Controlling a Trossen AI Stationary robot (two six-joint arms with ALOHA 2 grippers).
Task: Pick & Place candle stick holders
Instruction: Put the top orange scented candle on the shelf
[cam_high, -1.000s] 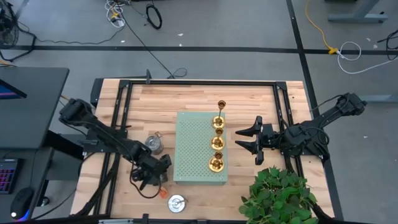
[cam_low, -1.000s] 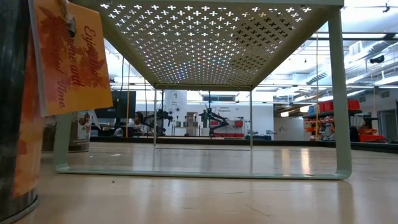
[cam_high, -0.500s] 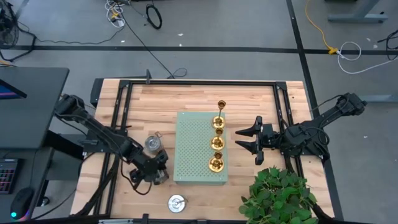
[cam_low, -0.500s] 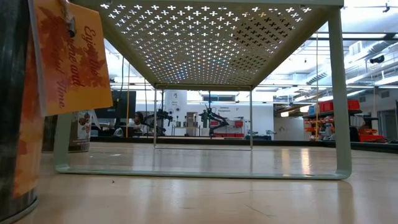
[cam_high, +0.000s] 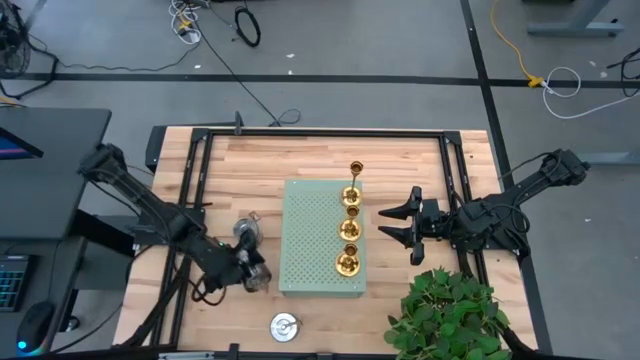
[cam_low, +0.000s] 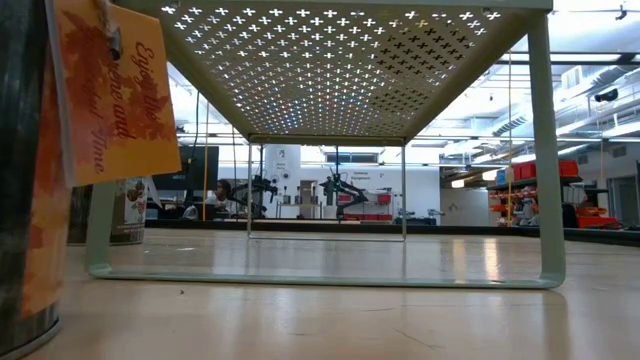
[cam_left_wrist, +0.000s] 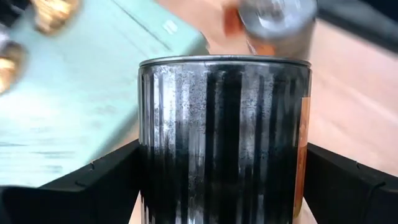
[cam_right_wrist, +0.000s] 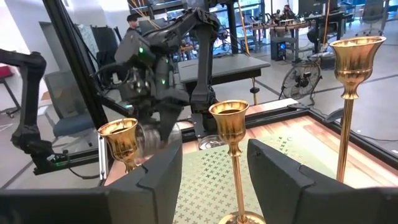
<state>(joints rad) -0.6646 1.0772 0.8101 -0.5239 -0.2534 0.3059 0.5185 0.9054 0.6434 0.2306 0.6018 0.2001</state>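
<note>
Gripped in the left gripper, fingers spread wide and pressed against either side: one squat silver candle stick holder, ribbed and upright, with an orange tag along its edge, high over the bench just beside the near left corner of the pale green perforated board

Just beyond the left gripper, also left of the board: a second silver holder, upright on the wood

Well apart from both, near the front edge of the bench: a third silver holder, standing alone

Lined up along the right side of the board: three gold holders, namely the tall slender one at the far end, a middle one and a short one at the near end, all upright

Hovering just right of that row, level with the middle gold holder but not touching it: the right gripper, fingers parted and holding nothing

At the front right corner of the bench: a leafy green plant

Seen level from the low view: the board's perforated top raised on legs, with a dark ribbed can carrying an orange tag at the near left
</note>
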